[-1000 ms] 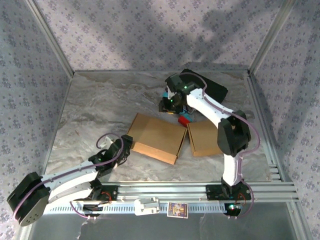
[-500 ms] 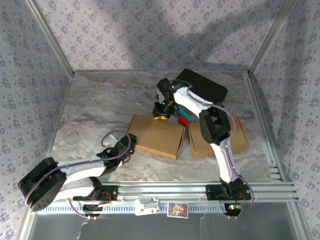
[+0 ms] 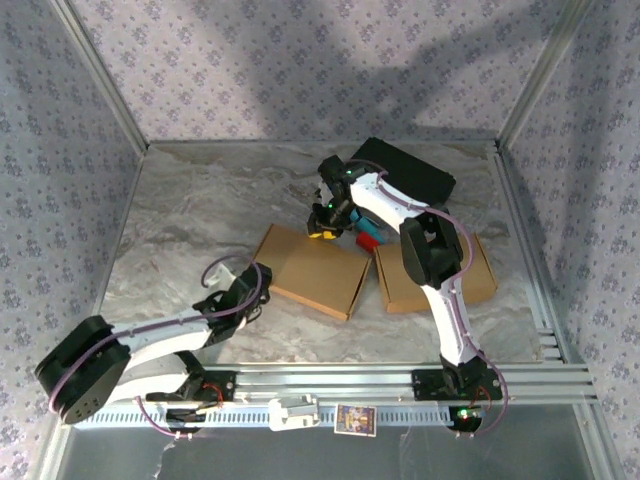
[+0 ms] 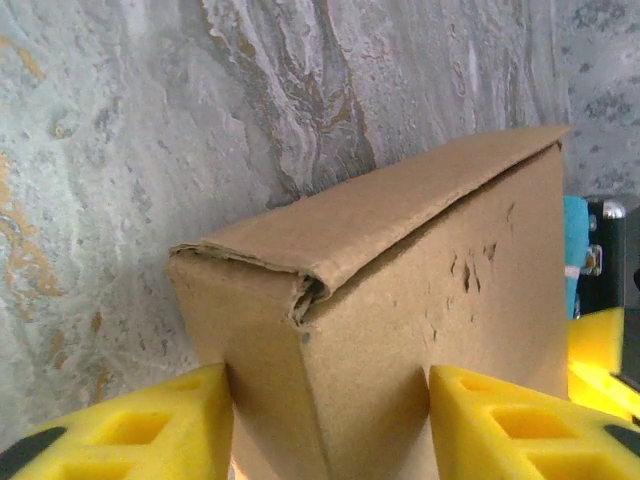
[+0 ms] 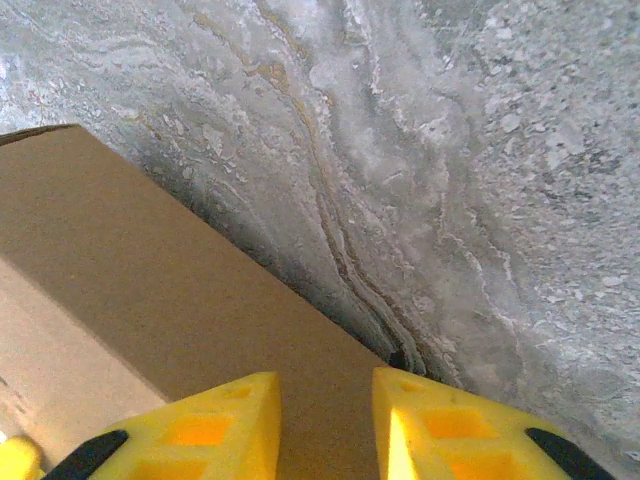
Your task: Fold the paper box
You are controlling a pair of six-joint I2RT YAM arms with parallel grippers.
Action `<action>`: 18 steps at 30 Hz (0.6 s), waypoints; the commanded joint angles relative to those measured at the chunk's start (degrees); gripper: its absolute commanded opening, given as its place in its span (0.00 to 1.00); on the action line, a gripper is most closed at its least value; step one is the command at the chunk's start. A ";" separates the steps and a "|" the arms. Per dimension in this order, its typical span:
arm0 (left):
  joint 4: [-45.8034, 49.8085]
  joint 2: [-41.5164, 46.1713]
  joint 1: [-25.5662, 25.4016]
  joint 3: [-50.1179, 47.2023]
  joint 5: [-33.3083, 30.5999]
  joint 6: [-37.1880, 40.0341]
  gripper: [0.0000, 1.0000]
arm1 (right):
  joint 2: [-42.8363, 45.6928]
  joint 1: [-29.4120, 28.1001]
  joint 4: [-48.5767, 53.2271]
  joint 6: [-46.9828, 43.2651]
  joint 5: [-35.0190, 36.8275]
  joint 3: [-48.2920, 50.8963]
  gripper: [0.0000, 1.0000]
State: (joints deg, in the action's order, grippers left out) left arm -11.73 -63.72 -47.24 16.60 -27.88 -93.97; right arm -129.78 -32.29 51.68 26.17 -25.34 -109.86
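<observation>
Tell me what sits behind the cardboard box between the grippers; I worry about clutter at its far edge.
Behind the cardboard box a blue object lies, with a black case farther back. The right gripper and its arm cover whatever lies beneath them.

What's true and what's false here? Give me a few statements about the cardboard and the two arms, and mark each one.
1. The left tool has its fingers on either side of a corner of the brown box. True.
2. The box is the only cardboard on the table. False: a second cardboard piece lies just to its right, partly under the right arm.
3. The right tool is at the box's far edge. True.
4. The black object rests on top of the box. False: it lies at the back of the table, apart from the box.
</observation>
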 commanded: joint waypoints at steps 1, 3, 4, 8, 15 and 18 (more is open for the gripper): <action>2.01 4.56 -0.37 1.97 2.44 -1.33 0.61 | -0.52 -1.39 1.44 1.44 -3.82 0.35 0.34; 5.30 6.77 -0.39 1.94 3.15 -1.96 0.66 | 0.30 -0.96 0.68 2.06 -2.43 0.58 0.35; 7.54 7.91 -0.39 2.10 3.55 -2.46 0.69 | 0.85 -0.80 0.18 2.36 -1.80 0.77 0.37; 17.57 12.13 -0.39 3.90 4.87 -3.16 0.75 | 2.13 -0.03 -0.31 3.00 -0.12 0.88 0.41; 28.05 17.29 0.22 4.18 7.52 -4.56 0.78 | 4.09 0.81 -1.42 3.42 1.22 1.49 0.43; 30.06 18.60 0.82 5.03 7.01 -3.20 0.78 | 5.16 0.90 -1.87 3.42 1.95 1.82 0.43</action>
State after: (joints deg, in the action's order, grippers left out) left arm 12.53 -46.52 -47.16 19.62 -21.34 -97.56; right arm -128.27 -31.83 50.19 28.97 -24.64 -108.47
